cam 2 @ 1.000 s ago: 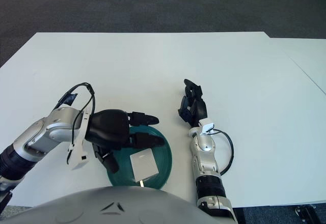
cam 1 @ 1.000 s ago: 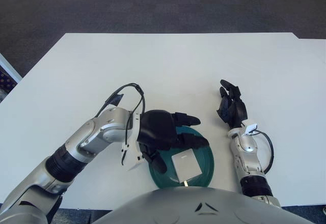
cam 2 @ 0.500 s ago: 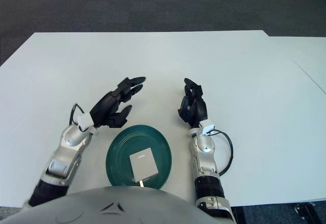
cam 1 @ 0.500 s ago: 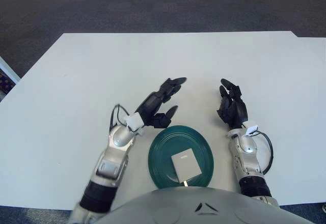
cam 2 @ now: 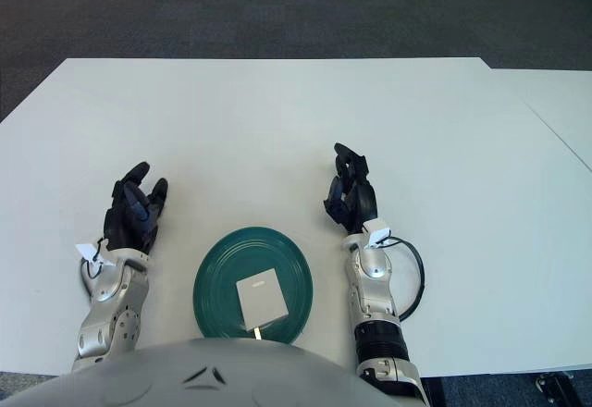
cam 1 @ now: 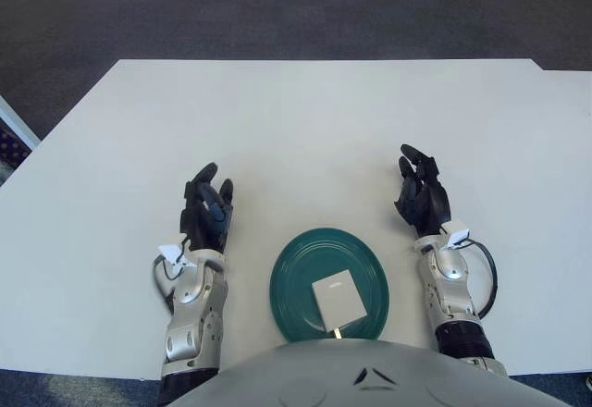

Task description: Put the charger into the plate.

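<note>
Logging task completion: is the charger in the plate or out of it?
In. The white charger lies flat inside the green plate, and neither the left hand nor the right hand touches it.

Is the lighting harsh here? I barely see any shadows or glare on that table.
In the left eye view the light looks soft: the white table shows no glare, and the dark green round plate casts only a faint shadow. In the right eye view the white square charger stays sharp, while the grey curved robot body along the bottom looks blurred.

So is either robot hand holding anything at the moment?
No. The left robot hand and right robot hand are both empty, while the charger lies in the plate.
</note>
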Available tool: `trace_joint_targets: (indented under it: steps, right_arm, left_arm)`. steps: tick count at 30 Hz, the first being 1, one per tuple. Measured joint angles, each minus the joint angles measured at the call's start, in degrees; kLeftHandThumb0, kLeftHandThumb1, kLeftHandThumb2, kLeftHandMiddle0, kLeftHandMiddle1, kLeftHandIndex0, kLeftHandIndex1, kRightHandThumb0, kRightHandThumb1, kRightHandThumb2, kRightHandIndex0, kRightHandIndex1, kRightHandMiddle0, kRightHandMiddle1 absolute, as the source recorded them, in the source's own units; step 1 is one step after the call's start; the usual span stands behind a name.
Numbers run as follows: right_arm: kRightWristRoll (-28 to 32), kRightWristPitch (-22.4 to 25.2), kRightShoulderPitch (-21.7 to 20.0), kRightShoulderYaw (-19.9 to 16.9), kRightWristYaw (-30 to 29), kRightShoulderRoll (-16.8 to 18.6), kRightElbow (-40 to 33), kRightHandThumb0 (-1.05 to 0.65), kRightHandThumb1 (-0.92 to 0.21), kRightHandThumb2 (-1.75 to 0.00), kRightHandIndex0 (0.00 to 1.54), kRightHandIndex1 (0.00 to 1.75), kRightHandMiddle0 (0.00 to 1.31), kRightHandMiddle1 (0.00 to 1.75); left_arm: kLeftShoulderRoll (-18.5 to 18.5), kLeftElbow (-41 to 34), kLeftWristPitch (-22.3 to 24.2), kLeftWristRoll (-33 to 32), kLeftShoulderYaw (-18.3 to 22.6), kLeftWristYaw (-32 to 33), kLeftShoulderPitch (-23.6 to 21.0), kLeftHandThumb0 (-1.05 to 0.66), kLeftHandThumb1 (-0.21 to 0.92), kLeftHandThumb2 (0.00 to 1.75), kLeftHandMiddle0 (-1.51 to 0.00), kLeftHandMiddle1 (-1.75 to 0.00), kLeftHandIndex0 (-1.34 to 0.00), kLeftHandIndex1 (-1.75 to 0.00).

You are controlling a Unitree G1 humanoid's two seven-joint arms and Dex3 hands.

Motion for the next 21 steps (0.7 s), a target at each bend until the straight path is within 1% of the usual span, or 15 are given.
trace_joint_targets:
  steps: [4, 8, 16, 21]
  right_arm:
    - [-0.1, 0.2, 0.0, 0.0, 0.0, 0.0, -0.2, -0.81, -0.92, -0.91, 0.42, 0.02, 0.0, 0.78]
    - [-0.2, 0.3, 0.3, 0.1, 0.0, 0.0, -0.5, -0.82, -0.92, -0.92, 0.42, 0.02, 0.0, 0.78]
    - [-0.6, 0.3, 0.6, 0.5, -0.5, -0.1, -0.9, -0.83, -0.92, -0.93, 0.42, 0.02, 0.01, 0.79]
    - [-0.5, 0.3, 0.6, 0.6, -0.6, -0.2, -0.9, -0.83, -0.92, -0.92, 0.43, 0.02, 0.01, 0.8]
  left_arm:
    - [0.2, 0.3, 0.0, -0.1, -1.1, -1.4, 0.5, -0.96, 0.92, 0.91, -0.54, -0.1, -0.16, -0.92]
    - [0.2, 1.0, 0.6, -0.7, -0.8, -2.7, 0.6, -0.96, 0.92, 0.92, -0.55, -0.11, -0.15, -0.92]
    - [0.1, 3.1, 1.7, -1.4, -0.3, -4.0, 1.3, -0.96, 0.92, 0.91, -0.6, -0.15, -0.19, -0.96]
    - [0.0, 3.4, 1.8, -1.4, 0.0, -4.4, 1.9, -0.96, 0.92, 0.91, -0.59, -0.15, -0.19, -0.97]
